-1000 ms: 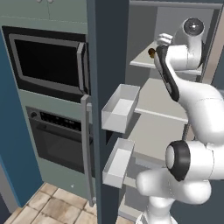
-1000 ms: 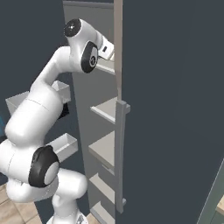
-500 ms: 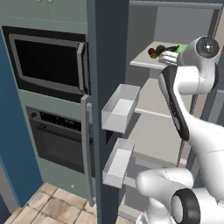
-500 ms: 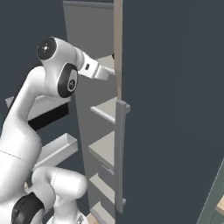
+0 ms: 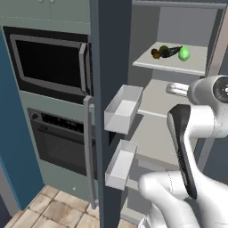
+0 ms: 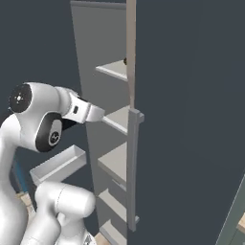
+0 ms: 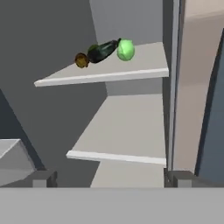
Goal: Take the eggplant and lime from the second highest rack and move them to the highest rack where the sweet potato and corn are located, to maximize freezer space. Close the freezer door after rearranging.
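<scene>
On the freezer's (image 5: 147, 18) highest rack (image 5: 196, 67) four items lie in a row: the brown sweet potato (image 5: 155, 54), the dark green corn (image 5: 164, 50), the dark eggplant (image 5: 173, 51) and the bright green lime (image 5: 183, 54). The hand view shows the same row: sweet potato (image 7: 81, 60), corn (image 7: 93, 49), eggplant (image 7: 105, 50), lime (image 7: 126, 49). My gripper (image 5: 169, 88) hangs open and empty in front of the bare second rack (image 7: 127, 127), below and short of the food. In the right base view the gripper (image 6: 98, 114) points at the shelves. The freezer door (image 5: 109, 67) stands open.
Two translucent bins (image 5: 123, 109) (image 5: 119, 162) jut from the door's inner face, close to my arm's left. A long grey handle (image 5: 89, 147) runs down the door edge. The microwave (image 5: 49, 62) and the oven (image 5: 58, 142) stand left of the door.
My hand has drawn back from the highest rack and dropped to the level of the second rack, empty. The four foods stay on the top rack.
</scene>
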